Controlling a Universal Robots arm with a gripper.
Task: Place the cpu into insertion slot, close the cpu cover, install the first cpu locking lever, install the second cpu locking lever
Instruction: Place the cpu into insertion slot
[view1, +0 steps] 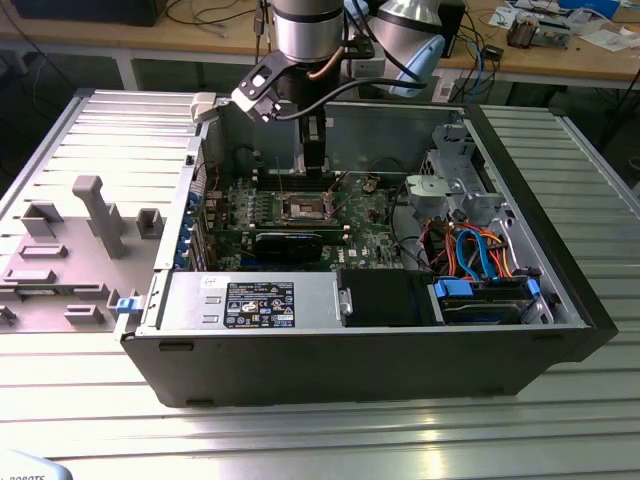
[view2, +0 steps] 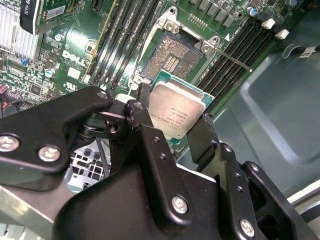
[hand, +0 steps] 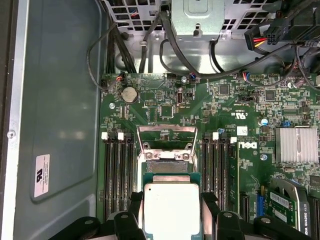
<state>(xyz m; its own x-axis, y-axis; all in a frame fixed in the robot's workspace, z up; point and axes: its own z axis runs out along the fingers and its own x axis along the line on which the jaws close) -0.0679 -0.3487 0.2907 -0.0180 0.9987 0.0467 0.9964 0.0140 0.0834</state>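
The cpu (view2: 181, 106) is pinched at opposite edges by the gripper (view2: 171, 114), near the insertion slot (view2: 170, 56); light, stiff, probably fragile.

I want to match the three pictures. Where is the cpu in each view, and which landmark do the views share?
Exterior view: I cannot make it out; the gripper hangs near the insertion slot.
Second wrist view: the cpu is clamped between the gripper's fingers, just short of the slot's pin field.
First wrist view: clamped likewise, with memory slots on either side.
Shared landmark: the insertion slot.
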